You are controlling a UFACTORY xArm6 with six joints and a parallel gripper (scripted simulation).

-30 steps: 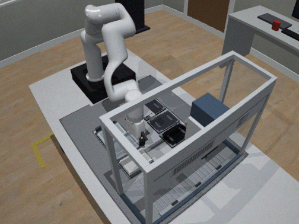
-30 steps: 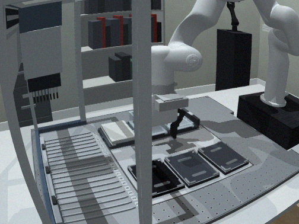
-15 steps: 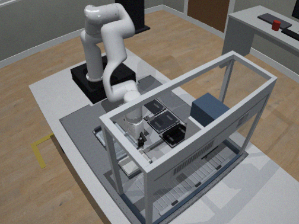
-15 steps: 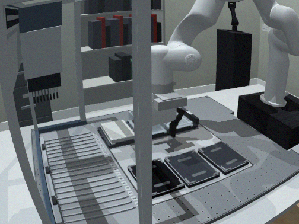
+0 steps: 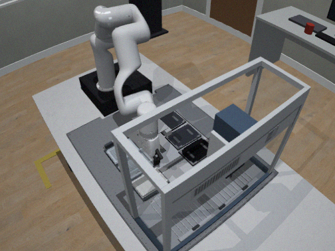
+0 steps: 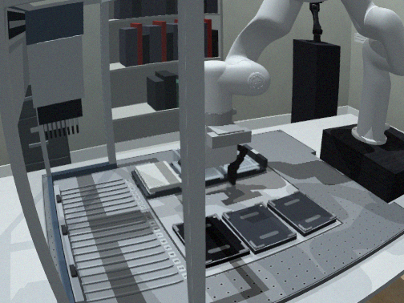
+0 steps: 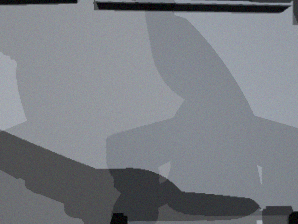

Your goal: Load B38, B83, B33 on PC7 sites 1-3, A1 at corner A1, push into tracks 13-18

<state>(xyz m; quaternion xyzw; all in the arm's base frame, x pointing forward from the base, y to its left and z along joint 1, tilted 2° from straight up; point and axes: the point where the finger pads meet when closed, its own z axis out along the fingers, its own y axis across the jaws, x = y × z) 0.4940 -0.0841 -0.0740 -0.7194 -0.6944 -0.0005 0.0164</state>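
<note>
The carrier PC7 (image 5: 129, 167) lies on the apron in front of the rails, partly hidden by the frame post. It also shows in the exterior view (image 6: 196, 170), with a white plate (image 6: 154, 176) on the site nearest the rails and pale plates on the other sites, its handle (image 6: 256, 159) at the far end. The three nests (image 6: 258, 226) hold only dark floors with grey bars. My gripper (image 5: 156, 159) is open and empty, low over the apron between carrier and nests; one dark finger (image 6: 234, 168) shows. In the wrist view I see bare apron and nest edges (image 7: 190, 6).
The instrument's grey frame (image 5: 213, 133) stands over the deck, with one post (image 6: 192, 152) in front of the carrier. The loading rails (image 6: 108, 236) lie left of the apron. A blue box (image 5: 234, 121) sits behind the nests. The arm's black base (image 6: 365, 160) is at the right.
</note>
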